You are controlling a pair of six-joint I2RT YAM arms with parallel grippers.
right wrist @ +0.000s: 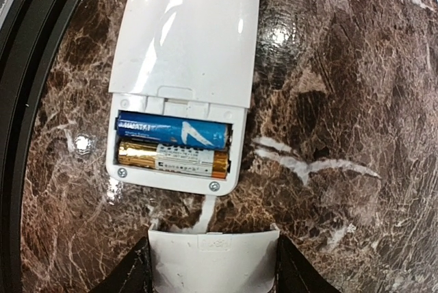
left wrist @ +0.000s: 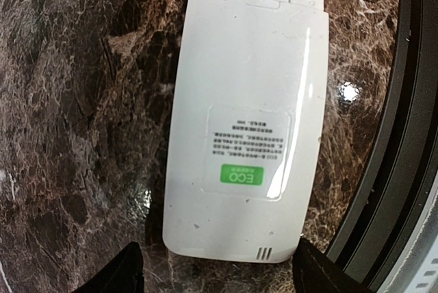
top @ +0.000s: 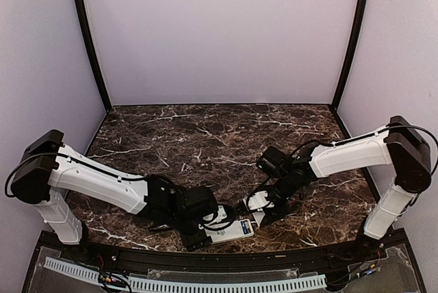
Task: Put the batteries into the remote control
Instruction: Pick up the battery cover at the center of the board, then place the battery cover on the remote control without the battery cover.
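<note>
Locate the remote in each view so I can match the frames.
Top external: remote at bottom centre, just above the rim.
Left wrist: remote fills the centre, back up, battery bay at top edge.
Right wrist: remote at top centre, open bay toward the cover.
Shared landmark: black table rim along the remote's long side.

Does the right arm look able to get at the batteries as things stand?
Probably not: the batteries lie uncovered, but its end effector is already shut on the cover, leaving no free fingers.
</note>
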